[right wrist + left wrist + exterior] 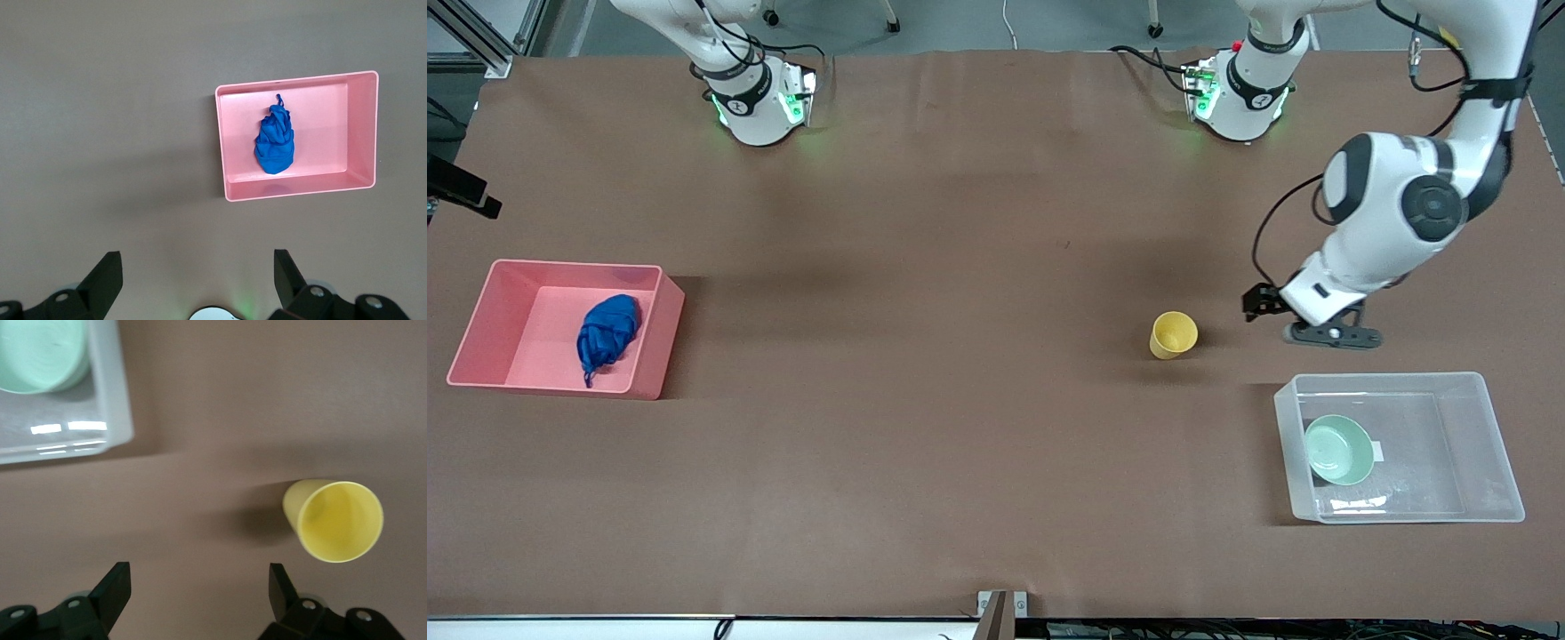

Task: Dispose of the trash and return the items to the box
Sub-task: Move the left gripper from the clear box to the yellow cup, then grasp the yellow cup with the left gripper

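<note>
Blue wad of trash (608,332) already lies in the pink bin (480,316) at the right arm's end — disposal looks done. Mint-green bowl (1338,449) sits in the clear box (1494,444). Yellow cup (1173,334) stands upright on the bare table, mouth up, apart from the box and farther from the front camera. Left gripper (199,587) hovers beside the cup, fingers spread wide, empty — likely lining up a grasp. Right gripper (198,275), also wide, waits high.

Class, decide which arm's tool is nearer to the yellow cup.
Left. The left tool, open, hovers beside the yellow cup. The right tool, open, is up by the pink bin, far away.
</note>
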Controlling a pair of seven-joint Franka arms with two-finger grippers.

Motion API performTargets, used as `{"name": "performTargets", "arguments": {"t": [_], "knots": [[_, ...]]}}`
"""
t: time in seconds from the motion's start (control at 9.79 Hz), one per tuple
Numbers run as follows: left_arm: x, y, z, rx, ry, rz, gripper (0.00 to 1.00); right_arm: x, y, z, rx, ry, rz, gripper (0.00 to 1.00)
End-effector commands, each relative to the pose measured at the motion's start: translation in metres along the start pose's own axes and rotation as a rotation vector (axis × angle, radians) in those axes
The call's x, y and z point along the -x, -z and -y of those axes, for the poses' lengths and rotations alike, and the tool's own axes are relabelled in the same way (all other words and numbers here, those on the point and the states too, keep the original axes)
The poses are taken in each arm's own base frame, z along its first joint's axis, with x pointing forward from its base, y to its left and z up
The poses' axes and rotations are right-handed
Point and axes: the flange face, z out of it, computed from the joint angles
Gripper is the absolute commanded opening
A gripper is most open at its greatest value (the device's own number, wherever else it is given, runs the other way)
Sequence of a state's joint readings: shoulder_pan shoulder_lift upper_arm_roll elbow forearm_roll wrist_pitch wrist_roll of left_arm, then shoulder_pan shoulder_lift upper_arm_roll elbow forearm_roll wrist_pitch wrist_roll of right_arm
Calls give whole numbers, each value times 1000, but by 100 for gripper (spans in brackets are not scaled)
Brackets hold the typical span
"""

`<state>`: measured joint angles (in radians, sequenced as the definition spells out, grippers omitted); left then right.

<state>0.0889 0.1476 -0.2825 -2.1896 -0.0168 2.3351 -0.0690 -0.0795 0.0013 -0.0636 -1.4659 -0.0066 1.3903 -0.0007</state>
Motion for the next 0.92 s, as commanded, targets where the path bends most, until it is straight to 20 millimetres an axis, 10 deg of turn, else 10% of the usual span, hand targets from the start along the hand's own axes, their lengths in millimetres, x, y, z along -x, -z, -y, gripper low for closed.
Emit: {"name": "performTargets", "arguments": {"t": [0.0,0.61,0.82], "knots": [[3,-53,-18,33,-5,50,91,8,1,-2,12,7,0,100],[6,-117,-64,69,-20,53,83,8,1,-2,12,8,4,100],[5,-123,-63,72,-18,54,21,8,0,-2,12,8,9,100]]}}
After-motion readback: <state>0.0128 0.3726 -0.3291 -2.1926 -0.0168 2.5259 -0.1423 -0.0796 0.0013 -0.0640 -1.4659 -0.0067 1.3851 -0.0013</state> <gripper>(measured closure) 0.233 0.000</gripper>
